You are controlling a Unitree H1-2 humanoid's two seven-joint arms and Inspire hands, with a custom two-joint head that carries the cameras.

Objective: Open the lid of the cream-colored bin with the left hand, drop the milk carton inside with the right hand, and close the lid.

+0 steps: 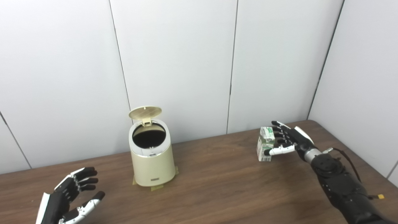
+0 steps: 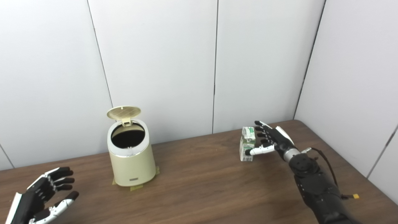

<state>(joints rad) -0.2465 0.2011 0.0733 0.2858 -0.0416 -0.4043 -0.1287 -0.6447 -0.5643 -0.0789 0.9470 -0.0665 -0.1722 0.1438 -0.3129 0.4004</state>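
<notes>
The cream-colored bin (image 1: 152, 161) stands on the brown table, left of centre, taped down at its base. Its lid (image 1: 145, 112) is flipped up at the back and the dark opening shows. A small green and white milk carton (image 1: 265, 143) stands upright on the table at the right. My right hand (image 1: 289, 140) is right beside the carton, fingers spread behind its right side and thumb across its front; it is open and the carton still rests on the table. My left hand (image 1: 70, 199) hovers open at the lower left, well away from the bin.
White wall panels close off the back and the right side. The table's right edge (image 1: 357, 149) runs diagonally past my right arm. A cable with a yellow tag (image 1: 380, 196) hangs off the right forearm.
</notes>
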